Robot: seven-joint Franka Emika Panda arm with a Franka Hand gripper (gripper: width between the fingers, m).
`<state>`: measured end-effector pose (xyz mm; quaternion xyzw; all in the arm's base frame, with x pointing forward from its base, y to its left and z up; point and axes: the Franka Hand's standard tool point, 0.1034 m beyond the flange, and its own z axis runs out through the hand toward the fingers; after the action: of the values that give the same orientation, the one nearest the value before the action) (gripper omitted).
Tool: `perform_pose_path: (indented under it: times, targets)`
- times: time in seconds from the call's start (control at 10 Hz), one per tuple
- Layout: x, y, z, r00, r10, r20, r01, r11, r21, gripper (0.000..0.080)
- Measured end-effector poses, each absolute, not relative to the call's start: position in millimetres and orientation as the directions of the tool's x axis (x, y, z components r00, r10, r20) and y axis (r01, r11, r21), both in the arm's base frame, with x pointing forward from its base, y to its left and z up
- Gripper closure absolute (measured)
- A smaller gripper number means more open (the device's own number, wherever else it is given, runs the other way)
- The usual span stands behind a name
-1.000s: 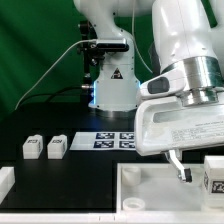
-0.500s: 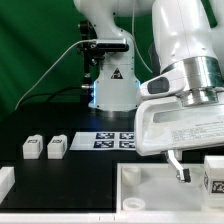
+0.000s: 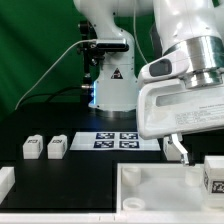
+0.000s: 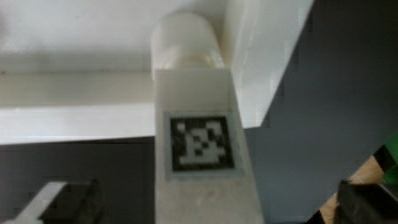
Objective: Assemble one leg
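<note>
Black tabletop, green backdrop: Panda arm above furniture parts.

Close to the wrist camera, one leg (image 4: 199, 140) showed as a long white blocky peg with a rounded tip and a black-and-white square tag, standing upright in a corner of the white square panel (image 4: 80, 105). Three more legs appeared in the exterior view: two (image 3: 33, 147) (image 3: 57, 147) side by side toward that view's left, one (image 3: 213, 178) behind the gripper's finger. One marker board (image 3: 122, 140) lay behind. The gripper (image 3: 180, 150) hung released, jaws apart, grasping nothing.
</note>
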<state>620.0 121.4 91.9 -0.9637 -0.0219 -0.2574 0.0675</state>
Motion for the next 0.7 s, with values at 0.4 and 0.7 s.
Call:
perform_pose_path:
  times: [0.4, 0.7]
  targets:
    - [621.8, 124.6, 86.1, 0.976, 0.006, 0.219, 0.052, -0.978, -0.203, 0.0150]
    - [621.3, 123.3, 85.8, 0.997, 0.061, -0.055, 0.046, -0.971, -0.235, 0.0150]
